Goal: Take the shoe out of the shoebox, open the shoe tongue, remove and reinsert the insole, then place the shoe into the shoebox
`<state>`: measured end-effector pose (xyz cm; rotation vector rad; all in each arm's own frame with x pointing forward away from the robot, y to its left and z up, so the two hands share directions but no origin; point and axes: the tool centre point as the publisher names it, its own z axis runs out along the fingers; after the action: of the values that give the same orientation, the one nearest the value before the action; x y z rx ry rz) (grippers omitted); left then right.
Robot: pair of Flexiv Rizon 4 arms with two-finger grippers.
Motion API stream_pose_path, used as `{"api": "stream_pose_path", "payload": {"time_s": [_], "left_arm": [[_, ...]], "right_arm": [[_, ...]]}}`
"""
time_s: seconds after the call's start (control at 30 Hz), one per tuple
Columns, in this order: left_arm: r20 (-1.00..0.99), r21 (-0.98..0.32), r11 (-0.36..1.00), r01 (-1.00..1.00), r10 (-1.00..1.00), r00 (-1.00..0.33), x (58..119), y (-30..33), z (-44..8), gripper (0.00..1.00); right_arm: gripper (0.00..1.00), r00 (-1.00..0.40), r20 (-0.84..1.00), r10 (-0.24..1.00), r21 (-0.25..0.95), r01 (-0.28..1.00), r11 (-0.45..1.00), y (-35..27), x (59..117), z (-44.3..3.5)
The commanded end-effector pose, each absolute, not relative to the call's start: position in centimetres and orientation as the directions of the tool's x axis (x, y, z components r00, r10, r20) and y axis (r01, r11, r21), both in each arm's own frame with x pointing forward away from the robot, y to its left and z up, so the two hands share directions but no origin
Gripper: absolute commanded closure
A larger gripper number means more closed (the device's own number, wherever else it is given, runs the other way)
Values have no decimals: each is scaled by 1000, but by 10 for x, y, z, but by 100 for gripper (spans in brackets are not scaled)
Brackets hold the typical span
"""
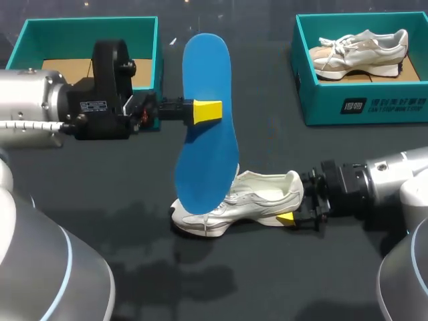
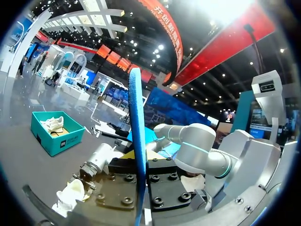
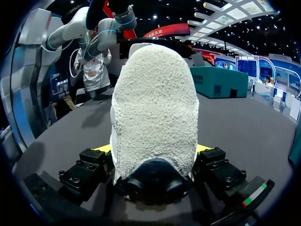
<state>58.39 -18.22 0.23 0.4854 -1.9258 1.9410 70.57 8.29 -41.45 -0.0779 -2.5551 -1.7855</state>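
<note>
Blue insole [image 1: 204, 127] out of shoe, near-upright, pinched by left fingers [image 1: 208, 111], lower end over toe of white shoe [image 1: 261, 197], sole-down on counter [image 1: 267, 281]. Open teal shoebox [image 1: 40, 33] rear left.

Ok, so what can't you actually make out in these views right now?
Head view: the insole covers the tongue of the shoe, hiding its state.
Head view: the left arm hides part of the left shoebox floor.
Right wrist view: the shoe's heel, in the right gripper, hides its front.
Left wrist view: the insole sits edge-on in the left gripper, faces unseen.
</note>
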Motion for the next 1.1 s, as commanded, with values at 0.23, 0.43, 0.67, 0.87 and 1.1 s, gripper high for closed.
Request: {"api": "stream_pose_path", "payload": {"time_s": [0.23, 0.43, 0.67, 0.87, 1.1], "left_arm": [[483, -875, -8, -483, 8, -875, 582, -189, 4, 100], [483, -875, -8, -483, 8, -875, 582, -189, 4, 100], [483, -875, -8, -483, 8, -875, 582, -189, 4, 100], [483, -875, -8, -483, 8, -875, 582, -189, 4, 100], [483, -875, -8, -483, 8, -875, 582, -189, 4, 100]], "right_arm": [[0, -996, 77, 53, 902, 92, 422, 71, 700, -411], [0, -993, 93, 77, 846, 120, 520, 59, 698, -406], [0, -992, 101, 82, 720, 129, 682, 44, 698, -387], [0, -985, 156, 80, 574, 156, 804, 36, 694, -370], [0, -968, 170, 184, 423, 240, 874, 33, 693, -358]]}}
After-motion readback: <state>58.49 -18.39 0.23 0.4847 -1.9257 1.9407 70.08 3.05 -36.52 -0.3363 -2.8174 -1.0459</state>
